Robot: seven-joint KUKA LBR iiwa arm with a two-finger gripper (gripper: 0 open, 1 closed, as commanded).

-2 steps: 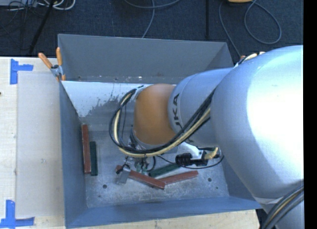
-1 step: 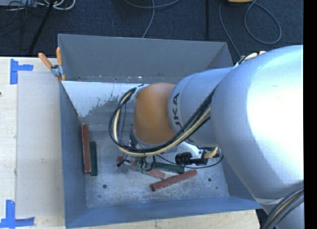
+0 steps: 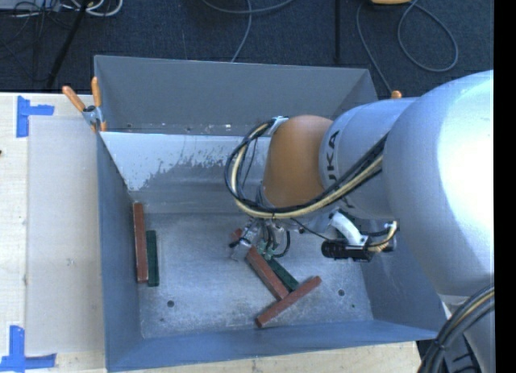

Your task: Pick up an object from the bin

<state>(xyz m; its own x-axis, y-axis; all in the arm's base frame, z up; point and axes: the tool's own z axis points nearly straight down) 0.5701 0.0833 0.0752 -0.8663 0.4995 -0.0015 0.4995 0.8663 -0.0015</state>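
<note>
**Gripper low over the bars in mid-bin**

The gripper (image 3: 251,244) hangs under the orange cover (image 3: 294,162), down at the bin (image 3: 234,93) floor near its middle. It is at the upper end of a slanted brown bar (image 3: 270,275). I cannot tell how its jaws stand or whether they hold anything. A dark green piece (image 3: 285,274) lies against that bar, and a second brown bar (image 3: 288,300) crosses its lower end. Well apart, by the left wall, a brown strip (image 3: 140,242) and a green strip (image 3: 151,257) lie side by side.
</note>
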